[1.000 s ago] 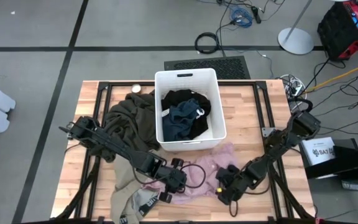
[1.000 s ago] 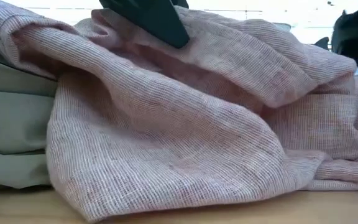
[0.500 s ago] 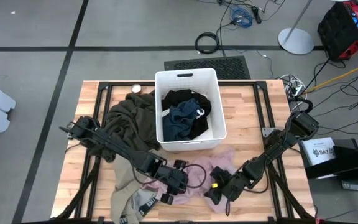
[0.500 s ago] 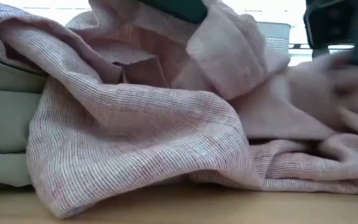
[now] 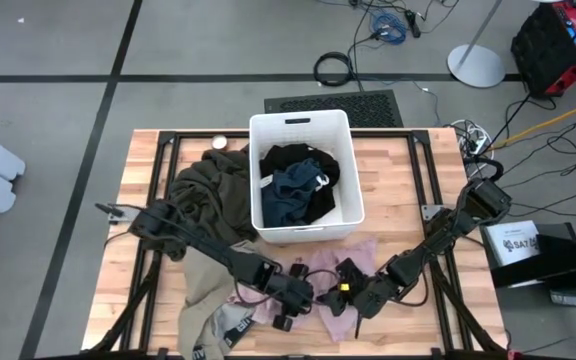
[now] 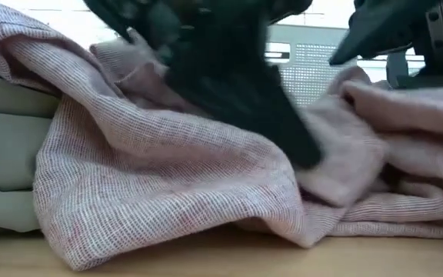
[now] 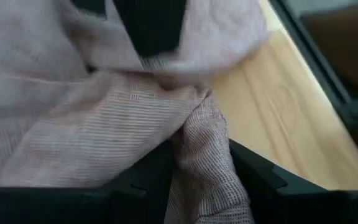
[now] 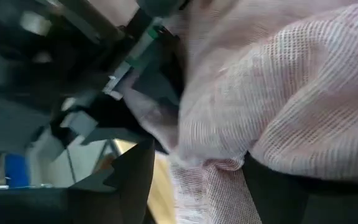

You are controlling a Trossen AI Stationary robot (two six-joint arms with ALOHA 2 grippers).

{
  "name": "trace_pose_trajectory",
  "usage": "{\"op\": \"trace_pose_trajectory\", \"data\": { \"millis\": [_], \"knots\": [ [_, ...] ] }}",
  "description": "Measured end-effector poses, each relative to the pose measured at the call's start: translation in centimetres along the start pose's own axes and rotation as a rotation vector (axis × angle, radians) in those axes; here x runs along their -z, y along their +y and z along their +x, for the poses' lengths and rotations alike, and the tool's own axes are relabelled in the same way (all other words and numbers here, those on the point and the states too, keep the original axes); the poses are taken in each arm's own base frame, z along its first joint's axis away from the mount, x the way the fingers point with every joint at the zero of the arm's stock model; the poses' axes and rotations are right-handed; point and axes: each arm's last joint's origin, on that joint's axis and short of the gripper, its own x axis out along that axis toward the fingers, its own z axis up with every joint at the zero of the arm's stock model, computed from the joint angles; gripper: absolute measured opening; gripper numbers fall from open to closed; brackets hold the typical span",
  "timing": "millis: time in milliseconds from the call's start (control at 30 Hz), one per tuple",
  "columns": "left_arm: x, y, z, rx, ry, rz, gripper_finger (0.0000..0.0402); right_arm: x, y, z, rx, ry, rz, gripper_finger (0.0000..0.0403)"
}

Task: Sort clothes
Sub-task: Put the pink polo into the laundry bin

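Gripping the pale pink garment at the bench's near edge, I find the left gripper closed on a bunched fold and the right gripper part open around the cloth, nearly touching. Risk, in my judgement: opposed pulls could stretch or tear the weave, or one fold slips free and drags the beige garment alongside.

The left arm reaches low from the table's left side toward its near edge, and the left gripper has a fold of pale pink garment pinched between its jaws — cloth fills the gap. The right arm stretches in from the right side, the right gripper close beside the left one, its jaws part open around the same cloth.
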Motion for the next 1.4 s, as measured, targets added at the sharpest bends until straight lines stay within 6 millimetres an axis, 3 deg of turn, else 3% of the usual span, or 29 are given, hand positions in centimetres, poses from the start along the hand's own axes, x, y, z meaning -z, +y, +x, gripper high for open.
{"op": "trace_pose_trajectory", "data": {
  "millis": [267, 500, 700, 900, 1133, 1233, 1400],
  "knots": [
    [0.5, 2.6, 1.8, -0.043, 0.016, -0.044, 0.0148, 0.2, -1.2, -0.1, 0.115, 0.037, 0.031, 0.0224],
    [-0.1, 3.1, 1.6, -0.054, 0.010, -0.012, 0.0148, -0.4, -1.3, 0.1, 0.124, 0.021, 0.014, 0.0224],
    [-2.0, 1.8, -1.3, -0.057, 0.066, 0.120, 0.0148, -0.4, -1.2, 0.1, 0.123, 0.021, -0.010, 0.0224],
    [-3.9, 0.5, -5.9, -0.083, 0.093, 0.163, 0.0148, -0.4, -1.2, 0.1, 0.119, 0.022, -0.033, 0.0224],
    [-3.5, -0.6, -11.3, -0.093, 0.248, 0.050, 0.0148, -0.3, -1.2, 0.1, 0.119, 0.021, -0.036, 0.0224],
    [-2.8, -1.5, -11.6, -0.095, 0.308, -0.007, 0.0148, -0.3, -1.2, 0.1, 0.119, 0.020, -0.037, 0.0224],
    [-1.1, -4.2, -9.5, -0.064, 0.328, 0.040, 0.0148, -0.4, -1.2, 0.1, 0.118, -0.002, -0.046, 0.0224]
  ]
}}
